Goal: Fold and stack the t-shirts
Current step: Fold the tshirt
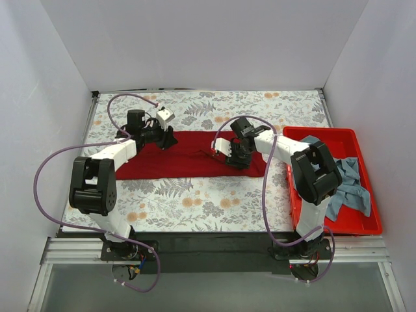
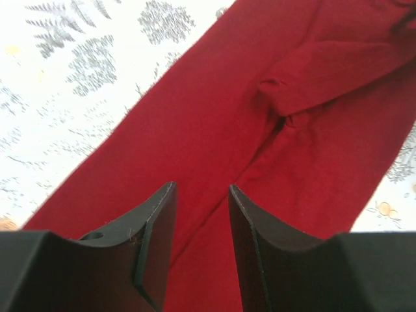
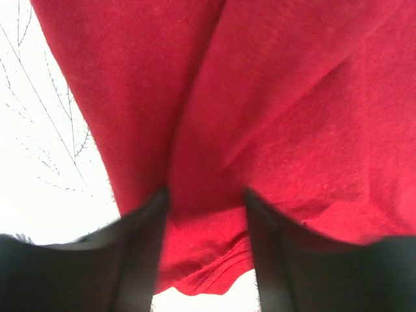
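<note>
The large dark red t-shirt (image 1: 188,162) lies spread flat across the middle of the floral table, a sleeve folded over it in the left wrist view (image 2: 214,117). My left gripper (image 1: 168,140) is open over the shirt's left part, and the jaws (image 2: 202,186) hold nothing. My right gripper (image 1: 224,155) is down on the shirt's right part. Its jaws (image 3: 205,195) stand apart with the red cloth (image 3: 292,97) and its hem bunched between them. The grey-blue t-shirt (image 1: 351,185) lies crumpled in the bin.
A bright red plastic bin (image 1: 351,229) stands at the right edge of the table, beside the right arm. Floral tablecloth (image 1: 195,201) shows in front of and behind the shirt. White walls close in the left, back and right sides.
</note>
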`<state>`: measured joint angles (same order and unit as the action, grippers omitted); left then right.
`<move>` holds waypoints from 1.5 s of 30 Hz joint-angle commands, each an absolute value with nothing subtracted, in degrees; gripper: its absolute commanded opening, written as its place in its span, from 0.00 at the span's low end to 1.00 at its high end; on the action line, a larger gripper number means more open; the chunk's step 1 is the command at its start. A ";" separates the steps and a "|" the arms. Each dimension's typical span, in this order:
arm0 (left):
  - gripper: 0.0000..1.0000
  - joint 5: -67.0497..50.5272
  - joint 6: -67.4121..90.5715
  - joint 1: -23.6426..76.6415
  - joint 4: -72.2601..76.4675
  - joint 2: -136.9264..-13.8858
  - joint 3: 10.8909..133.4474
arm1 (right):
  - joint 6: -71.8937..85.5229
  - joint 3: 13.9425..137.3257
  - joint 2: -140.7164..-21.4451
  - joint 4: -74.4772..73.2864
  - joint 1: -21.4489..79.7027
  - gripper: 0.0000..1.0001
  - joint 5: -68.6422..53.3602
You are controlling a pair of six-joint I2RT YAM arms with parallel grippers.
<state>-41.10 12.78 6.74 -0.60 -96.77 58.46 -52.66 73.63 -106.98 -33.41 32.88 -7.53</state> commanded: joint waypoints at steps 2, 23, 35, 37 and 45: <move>0.36 -38.16 17.21 6.51 -8.16 -96.32 63.18 | -52.39 76.72 -104.86 -35.24 32.08 0.64 -10.80; 0.32 -35.95 12.83 0.09 -36.21 -94.57 69.17 | -28.65 86.92 -116.09 -45.44 29.88 0.22 -5.54; 0.32 -33.40 8.53 0.09 -34.37 -91.49 63.11 | -39.18 118.39 -138.31 -42.28 26.82 0.14 8.95; 0.31 -32.08 7.48 0.09 -33.58 -92.28 63.54 | -39.90 128.89 -145.52 -39.22 25.41 0.17 11.41; 0.33 -20.23 2.64 5.44 -34.27 -101.15 71.27 | -41.75 118.00 -129.78 -14.44 24.79 0.56 12.66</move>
<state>-26.06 6.15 2.70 -34.24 -99.33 68.47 -40.27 124.92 -142.71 -25.87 24.16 11.94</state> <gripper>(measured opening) 0.325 0.520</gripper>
